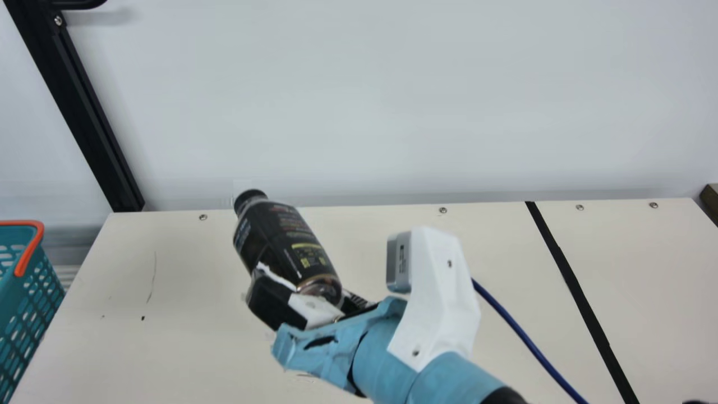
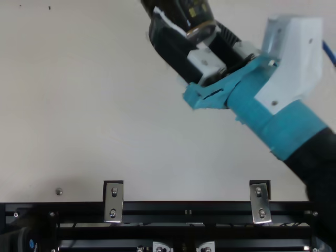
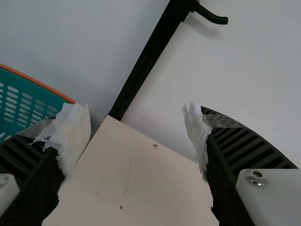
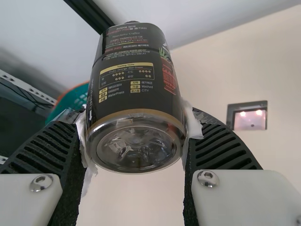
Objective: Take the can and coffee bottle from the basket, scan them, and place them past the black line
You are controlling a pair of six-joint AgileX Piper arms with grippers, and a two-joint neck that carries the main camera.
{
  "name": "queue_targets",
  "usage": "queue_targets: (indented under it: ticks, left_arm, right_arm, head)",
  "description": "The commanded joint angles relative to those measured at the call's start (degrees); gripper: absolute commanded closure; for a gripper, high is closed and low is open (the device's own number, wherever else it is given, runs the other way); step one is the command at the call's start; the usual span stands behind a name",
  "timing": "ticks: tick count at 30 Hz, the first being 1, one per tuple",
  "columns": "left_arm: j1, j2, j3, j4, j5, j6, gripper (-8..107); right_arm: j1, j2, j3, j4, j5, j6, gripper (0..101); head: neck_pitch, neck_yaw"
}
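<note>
Basket point(image 1: 31, 314) at far left, sitting beside table point(image 1: 168, 348). Left gripper point(image 3: 138, 127): spreading wide, holding nothing. Coffee bottle point(image 1: 286, 241) in main view's middle, leaning, cap pointing up-left, long axis running outward from right gripper point(image 4: 137, 117), itself pinching bottle near base between 2 fingers. Right arm point(image 1: 387, 359) slanting up from lower right. Probable scanner window point(image 4: 249, 121) lying apart from bottle, likely needing label turning toward it. Black line point(image 1: 586, 303) running farther right.

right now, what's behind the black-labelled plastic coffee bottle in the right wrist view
Around the bottle I see part of an orange-rimmed teal basket, a black metal post, pale wall and cream tabletop. What the bottle covers cannot be seen.
</note>
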Motion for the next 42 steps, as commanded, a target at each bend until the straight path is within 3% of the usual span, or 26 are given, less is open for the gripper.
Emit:
queue_targets:
  ticks: [1, 12, 19, 22, 33, 42]
  left_arm:
    - [0.0, 0.0, 0.0, 0.0, 0.0, 0.0, 9]
    - [0.0, 0.0, 0.0, 0.0, 0.0, 0.0, 9]
    - [0.0, 0.0, 0.0, 0.0, 0.0, 0.0, 9]
    - [0.0, 0.0, 0.0, 0.0, 0.0, 0.0, 9]
    - [0.0, 0.0, 0.0, 0.0, 0.0, 0.0, 9]
    - [0.0, 0.0, 0.0, 0.0, 0.0, 0.0, 9]
  right_arm:
    - [0.3, 1.5, 1.0, -6.4, -2.4, 4.8, 101]
    - [-2.9, 12.5, 3.5, -30.6, -11.9, 24.5, 101]
    - [-8.3, 19.8, 2.7, -42.8, -17.4, 32.2, 101]
    - [-10.3, 22.1, 1.8, -45.9, -18.8, 33.6, 101]
    - [-13.7, 26.8, -1.6, -49.8, -20.1, 34.7, 101]
    - [-16.2, 28.4, -2.2, -44.0, -20.3, 29.2, 101]
  head:
    - [-0.9, -0.6]
    - [-0.9, -0.6]
    - [-0.9, -0.6]
    - [-0.9, -0.6]
    - [-0.9, -0.6]
    - [-0.9, -0.6]
